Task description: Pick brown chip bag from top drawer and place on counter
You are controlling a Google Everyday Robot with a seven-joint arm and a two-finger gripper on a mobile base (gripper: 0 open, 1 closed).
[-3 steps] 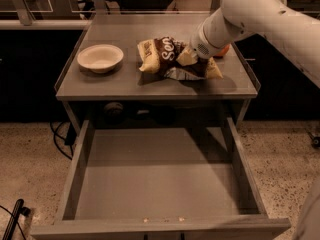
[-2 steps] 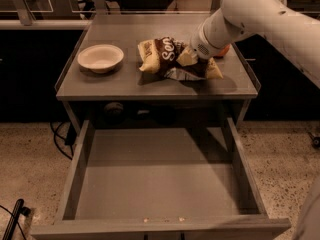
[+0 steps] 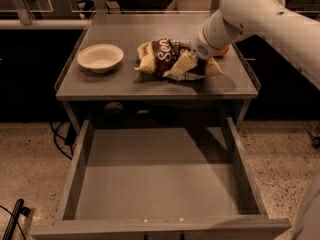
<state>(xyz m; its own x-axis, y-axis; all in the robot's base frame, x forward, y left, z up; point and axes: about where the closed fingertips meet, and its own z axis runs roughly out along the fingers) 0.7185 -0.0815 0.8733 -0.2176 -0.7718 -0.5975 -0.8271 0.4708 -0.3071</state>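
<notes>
**Hardly anything has moved: bag on the counter, tool at about its middle**

Since the earlier frame, the bag has settled a little and the tool has opened wide. The chip bag (image 3: 162,54) lies in the same spot, the bowl (image 3: 100,57) sits where it did, and the arm (image 3: 250,14) reaches in from the right at the same angle.

The bag rests flat on the counter (image 3: 125,29), right of centre and nearer the front edge than the back. The bowl is well apart on its left. The drawer (image 3: 155,179) stands pulled out below, its floor bare. So the placing looks done, and what remains appears to be the retreat.

The tool (image 3: 199,54) sits at about the bag's middle, touching or just above it. Its working end is spread, not pinching the bag.

A snag is your main risk. If the tool catches on the bag and you pull the arm away, the bag comes with it. It would then lift or slide off the counter's right or front edge. From the front edge it would likely fall back into the open drawer.

Even with the tool spread, the crinkly film may snag on it and be dragged sideways. Lifting straight up first, before swinging away, looks like the safer move.

The bowl is far enough off that it seems in no danger.
</notes>
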